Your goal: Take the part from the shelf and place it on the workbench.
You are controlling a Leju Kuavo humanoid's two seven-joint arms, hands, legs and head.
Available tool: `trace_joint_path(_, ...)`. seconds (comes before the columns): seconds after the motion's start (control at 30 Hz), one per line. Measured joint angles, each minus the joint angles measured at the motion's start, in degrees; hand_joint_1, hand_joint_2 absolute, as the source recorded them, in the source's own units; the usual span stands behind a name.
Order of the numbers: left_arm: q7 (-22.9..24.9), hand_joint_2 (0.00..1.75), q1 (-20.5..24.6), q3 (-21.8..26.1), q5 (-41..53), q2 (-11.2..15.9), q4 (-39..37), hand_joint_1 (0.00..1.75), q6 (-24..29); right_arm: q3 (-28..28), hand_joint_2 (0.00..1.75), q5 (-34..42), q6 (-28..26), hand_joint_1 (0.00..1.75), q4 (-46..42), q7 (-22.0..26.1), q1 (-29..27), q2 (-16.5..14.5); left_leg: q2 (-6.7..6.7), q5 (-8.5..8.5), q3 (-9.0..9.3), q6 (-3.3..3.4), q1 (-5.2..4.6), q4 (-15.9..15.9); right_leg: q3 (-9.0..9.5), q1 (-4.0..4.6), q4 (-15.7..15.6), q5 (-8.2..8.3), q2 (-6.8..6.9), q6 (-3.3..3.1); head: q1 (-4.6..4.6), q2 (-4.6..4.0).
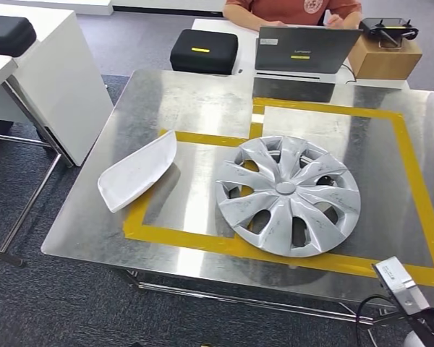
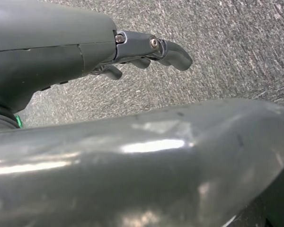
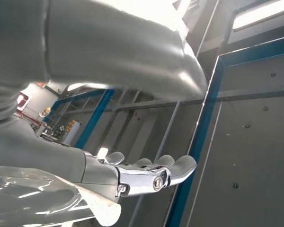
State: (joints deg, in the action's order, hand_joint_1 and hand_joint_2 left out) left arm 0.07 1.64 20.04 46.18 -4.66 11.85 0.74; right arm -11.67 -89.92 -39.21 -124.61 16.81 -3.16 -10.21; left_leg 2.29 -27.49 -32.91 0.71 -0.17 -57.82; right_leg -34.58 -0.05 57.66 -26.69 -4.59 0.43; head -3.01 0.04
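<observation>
Head view: laptop (image 1: 307, 52) behind hubcap (image 1: 287, 194).

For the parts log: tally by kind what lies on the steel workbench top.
Hubcap, silver: 1
White curved panel: 1
Total: 2

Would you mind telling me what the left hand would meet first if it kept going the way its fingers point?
Probably just the grey carpet: the left hand hangs open with nothing in front of its fingers, though depth is hard to judge.
</observation>
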Motion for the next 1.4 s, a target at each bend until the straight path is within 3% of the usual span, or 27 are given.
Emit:
trace_joint_path(0.07, 0.03, 0.0, 0.0, 0.0, 0.0, 0.05, 0.0, 0.0, 0.0, 0.0, 0.0, 0.0, 0.0, 0.0, -0.01, 0.0, -0.01, 0.0, 0.0, -0.02, 0.0, 0.16, -0.07, -0.13, 0.02, -0.09, -0.09, 0.11, -0.02, 0.17, -0.01, 0.0)
trace_joint_path(0.13, 0.16, 0.0, 0.01, 0.0, -0.02, 0.1, 0.0, 0.0, 0.0, 0.0, 0.0, 0.0, -0.01, 0.0, -0.05, 0.0, -0.03, 0.0, -0.06, 0.36, 0.19, 0.8, -0.15, 0.12, 0.2, -0.22, -0.55, 0.54, -0.22, 0.8, -0.03, 0.0)
trace_joint_path(0.2, 0.4, 0.0, 0.07, 0.0, -0.03, 0.02, 0.0, 0.0, 0.0, 0.01, 0.0, 0.0, -0.03, 0.0, -0.15, -0.01, -0.04, 0.0, -0.61, 1.45, 0.85, 1.44, 0.13, 1.73, -0.12, -0.1, -0.22, -0.19, 0.8, 1.3, 0.08, 0.0)
trace_joint_path(0.23, 0.52, 0.0, 0.08, 0.01, -0.04, -0.04, 0.0, 0.0, 0.0, 0.02, 0.0, -0.01, -0.03, 0.0, -0.19, -0.01, 0.0, 0.0, -0.99, 1.99, 1.13, 1.62, 0.36, 2.61, -0.85, -0.02, 1.43, -1.59, 1.72, 1.48, 0.22, 0.0)
trace_joint_path(0.3, 0.76, 0.0, 0.01, 0.02, -0.08, -0.04, -0.02, 0.0, -0.01, 0.03, 0.0, -0.02, -0.03, 0.0, -0.16, -0.02, 0.01, 0.0, -1.72, 2.45, 1.18, 1.75, 0.62, 3.24, -3.44, -0.34, 8.02, -5.7, 3.5, 1.92, 0.48, 0.0)
trace_joint_path(0.37, 1.0, 0.0, -0.05, 0.04, -0.09, -0.04, -0.05, 0.0, -0.02, 0.02, 0.0, -0.02, -0.02, 0.0, -0.05, -0.02, -0.12, 0.0, -2.39, 2.58, 0.84, 1.5, 0.82, 3.09, -5.37, -1.04, 13.71, -8.02, 4.05, 2.72, 0.49, 0.0)
trace_joint_path(0.4, 1.07, 0.0, -0.05, 0.04, -0.09, -0.06, -0.08, 0.0, -0.02, 0.02, 0.0, -0.02, -0.02, 0.0, 0.01, -0.02, -0.15, 0.0, -2.65, 2.64, 0.62, 1.23, 1.0, 2.94, -5.0, -1.42, 13.87, -7.78, 4.21, 3.18, 0.48, 0.0)
trace_joint_path(0.43, 1.11, 0.0, -0.03, 0.04, -0.07, -0.09, -0.09, 0.0, -0.02, 0.02, 0.0, -0.03, -0.02, 0.0, 0.04, -0.02, -0.15, 0.0, -2.81, 2.67, 0.35, 0.86, 1.27, 2.67, -3.43, -1.8, 11.64, -6.59, 4.38, 3.67, 0.48, 0.0)
trace_joint_path(0.5, 1.12, 0.0, 0.04, 0.05, -0.02, -0.02, -0.11, 0.0, 0.02, 0.03, 0.0, -0.04, -0.02, 0.0, 0.1, -0.02, -0.1, 0.0, -2.91, 2.46, -0.41, -0.26, 1.75, 1.5, 1.43, -2.41, 3.89, -4.12, 4.62, 4.7, 0.53, 0.0)
trace_joint_path(0.57, 1.14, 0.0, 0.04, 0.06, 0.01, 0.12, -0.11, 0.0, 0.09, 0.02, 0.0, -0.05, -0.02, 0.0, 0.16, -0.02, -0.07, 0.01, -2.84, 2.22, -1.08, -1.37, 1.84, 0.21, 3.97, -2.53, -0.16, -3.44, 4.39, 4.38, 0.39, 0.0)
trace_joint_path(0.67, 1.2, 0.0, -0.08, 0.07, 0.04, 0.14, -0.15, 0.0, 0.11, 0.01, 0.0, -0.01, -0.02, 0.0, 0.28, -0.04, -0.07, 0.01, -2.74, 2.43, -1.46, -2.42, 1.97, -0.3, 3.5, -2.29, 0.64, -3.18, 4.08, 2.61, 0.13, 0.0)
trace_joint_path(0.7, 1.22, 0.0, -0.08, 0.07, 0.05, 0.13, -0.17, 0.0, 0.11, 0.03, 0.0, 0.0, -0.02, 0.0, 0.31, -0.04, -0.05, 0.01, -2.72, 1.68, -1.76, -2.6, 2.07, -0.91, 3.18, -2.23, 0.78, -2.89, 4.12, 2.06, 0.09, 0.0)
trace_joint_path(0.77, 1.23, 0.0, -0.02, 0.07, 0.11, 0.09, -0.22, 0.0, 0.11, 0.07, 0.0, 0.01, -0.02, 0.0, 0.35, -0.05, -0.03, 0.0, -2.71, -2.44, -3.48, -2.67, 2.14, -5.61, 2.3, -2.03, 0.81, -2.15, 4.24, 0.99, -0.09, 0.0)
trace_joint_path(0.83, 1.27, 0.0, 0.01, 0.07, 0.14, 0.11, -0.22, 0.0, 0.12, 0.09, 0.0, 0.0, -0.02, 0.0, 0.45, -0.05, -0.04, 0.0, -2.69, -7.51, -5.89, -2.47, 1.98, -13.48, 1.19, -1.54, 0.83, -1.36, 4.28, 0.39, -0.24, 0.0)
trace_joint_path(0.87, 1.28, 0.0, 0.01, 0.07, 0.15, 0.12, -0.22, 0.0, 0.13, 0.09, 0.0, 0.0, -0.01, 0.0, 0.5, -0.05, -0.05, 0.0, -2.69, -8.91, -6.36, -2.28, 1.85, -16.22, 0.61, -1.27, 0.85, -0.93, 4.29, 0.24, -0.27, 0.0)
trace_joint_path(0.9, 1.29, 0.0, 0.01, 0.07, 0.15, 0.13, -0.22, 0.0, 0.13, 0.09, 0.0, 0.0, -0.01, 0.0, 0.55, -0.04, -0.06, 0.0, -2.68, -9.29, -5.83, -1.97, 1.68, -16.94, 0.04, -1.01, 0.86, -0.48, 4.29, 0.15, -0.28, 0.0)
trace_joint_path(0.93, 1.29, 0.0, 0.02, 0.07, 0.15, 0.12, -0.22, 0.0, 0.13, 0.09, 0.0, 0.0, -0.01, 0.0, 0.56, -0.04, -0.05, 0.0, -2.65, -8.66, -4.14, -1.55, 1.47, -15.27, -0.51, -0.78, 0.87, -0.02, 4.27, 0.1, -0.27, 0.0)
trace_joint_path(1.0, 1.29, 0.0, 0.13, 0.07, 0.16, 0.14, -0.22, 0.0, 0.14, 0.09, 0.0, 0.0, -0.02, 0.0, 0.56, -0.04, -0.03, 0.0, -2.5, -6.26, 1.51, -0.45, 0.94, -6.98, -1.4, -0.5, 0.87, 0.86, 4.22, 0.2, -0.27, 0.0)
trace_joint_path(1.07, 1.29, 0.0, 0.34, 0.08, 0.17, 0.16, -0.22, 0.0, 0.19, 0.09, 0.0, 0.01, -0.02, 0.0, 0.57, -0.05, -0.02, 0.0, -2.4, -4.78, 5.23, 0.08, 0.37, -0.59, -1.9, -0.37, 0.88, 1.63, 4.29, 0.69, -0.23, 0.0)
trace_joint_path(1.17, 1.36, 0.0, 0.39, 0.1, 0.17, 0.13, -0.25, 0.0, 0.23, 0.08, 0.0, -0.01, -0.02, 0.0, 0.7, -0.04, -0.06, 0.0, -2.45, -3.47, 5.23, 0.44, -0.23, 0.76, -2.18, -0.81, 0.65, 2.72, 4.55, 1.89, -0.24, 0.0)
trace_joint_path(1.2, 1.42, 0.0, 0.37, 0.11, 0.17, 0.13, -0.27, 0.0, 0.2, 0.08, 0.0, -0.02, -0.02, 0.0, 0.77, -0.03, -0.1, 0.0, -2.56, -2.78, 4.89, 0.8, -0.26, 0.97, -2.51, -0.96, 0.85, 2.28, 4.57, 2.19, -0.22, 0.0)
trace_joint_path(1.23, 1.48, 0.0, 0.35, 0.13, 0.17, 0.14, -0.3, 0.0, 0.18, 0.08, 0.0, -0.04, -0.01, 0.0, 0.84, -0.01, -0.13, 0.0, -2.69, -2.02, 4.37, 1.22, -0.22, 1.23, -3.11, -1.05, 1.78, 0.85, 4.56, 2.41, -0.15, 0.0)
trace_joint_path(1.33, 1.53, 0.0, 0.39, 0.17, 0.27, 0.14, -0.33, 0.0, 0.13, 0.07, 0.0, -0.06, 0.0, 0.0, 1.08, -0.27, -0.18, 0.01, -2.96, 0.02, 1.98, 1.92, -0.34, 1.37, -5.48, -1.06, 10.48, -7.28, 4.55, 2.69, 0.15, 0.0)
trace_joint_path(1.37, 1.54, 0.0, 0.37, 0.21, 0.39, 0.1, -0.33, 0.0, 0.11, 0.07, 0.0, -0.05, 0.0, 0.0, 1.22, -0.61, -0.19, 0.04, -3.0, 0.68, 1.07, 1.92, -0.43, 1.33, -5.71, -1.04, 13.62, -8.78, 4.55, 2.74, 0.15, 0.0)
trace_joint_path(1.4, 1.6, 0.0, 0.35, 0.27, 0.54, 0.06, -0.33, 0.0, 0.1, 0.07, 0.0, -0.05, 0.0, 0.0, 1.39, -0.94, -0.23, 0.1, -3.04, 1.33, 0.17, 1.91, -0.5, 1.27, -5.33, -1.02, 15.43, -8.93, 4.55, 2.77, 0.14, 0.0)
